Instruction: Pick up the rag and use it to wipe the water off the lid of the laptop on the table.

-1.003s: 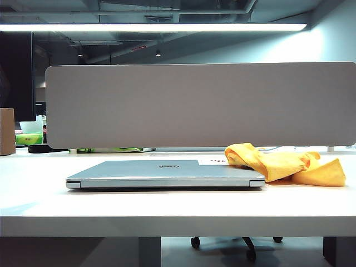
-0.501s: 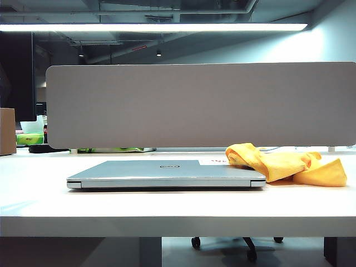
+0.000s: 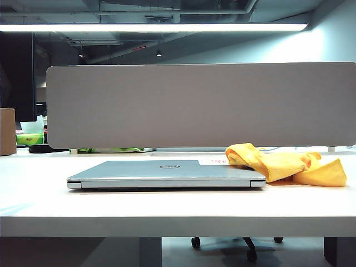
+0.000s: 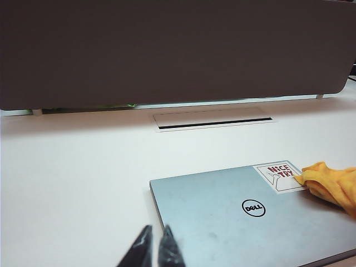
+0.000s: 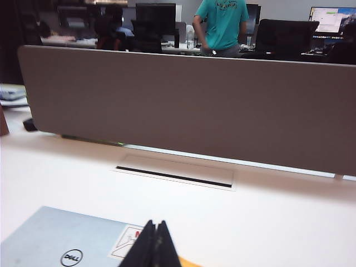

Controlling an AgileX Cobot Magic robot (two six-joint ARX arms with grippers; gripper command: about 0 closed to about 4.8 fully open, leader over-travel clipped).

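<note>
The silver-grey laptop lies closed on the white table. Its lid shows a dark oval logo and only faint smudges. The yellow-orange rag lies bunched on the table at the laptop's right far corner, one fold touching the lid's sticker. Neither gripper shows in the exterior view. My left gripper is held level, high and short of the laptop, its fingers almost together, nothing between them. My right gripper points level, shut and empty, high up and short of the laptop, a sliver of rag beside it in its view.
A grey divider panel runs along the table's far side, with a cable slot in front of it. A brown box stands at the far left. Beyond the divider are monitors and a person in a teal shirt.
</note>
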